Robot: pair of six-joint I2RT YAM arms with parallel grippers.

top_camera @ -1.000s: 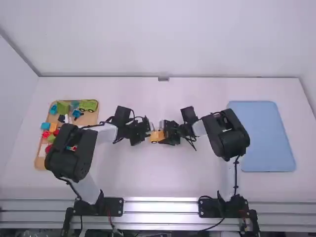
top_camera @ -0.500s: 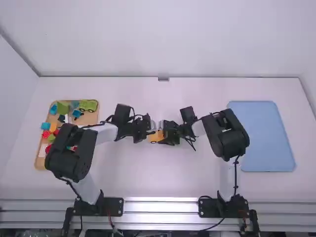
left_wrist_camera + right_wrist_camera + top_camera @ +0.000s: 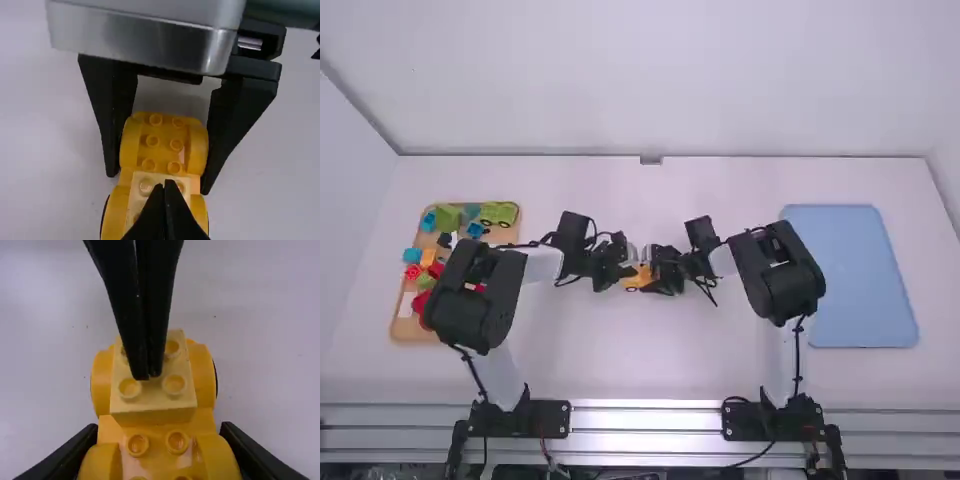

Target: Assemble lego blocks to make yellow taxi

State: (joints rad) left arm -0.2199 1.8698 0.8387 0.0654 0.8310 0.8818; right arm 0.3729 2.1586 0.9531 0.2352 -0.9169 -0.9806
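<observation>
Two arms reach up the white table [image 3: 620, 365] from their bases at the near metal rail [image 3: 645, 418], left arm [image 3: 480, 310] and right arm [image 3: 782, 275] bending in toward the middle. Between them lies the yellow car body [image 3: 635, 283], upright on the tabletop. The right gripper [image 3: 658, 268] has it clamped: in both wrist views one finger stands along each side of the rounded, studded end, with the body between the jaws. On the car's other end sits a pale yellow block [image 3: 150, 404] with round studs, outside the right gripper's jaws. The left gripper [image 3: 629, 268] has its own jaws closed together, nothing between them, the tips right over the pale yellow block among its studs; whether they touch it I cannot tell. Farther up the table, to the left, a wooden tray [image 3: 410, 335] holds red, blue, orange and green pieces, with a green vehicle [image 3: 500, 212] at its far corner. To the right a blue mat [image 3: 855, 280] lies flat, well apart from the car body. A white wall [image 3: 650, 80] rises beyond the table's far edge.
</observation>
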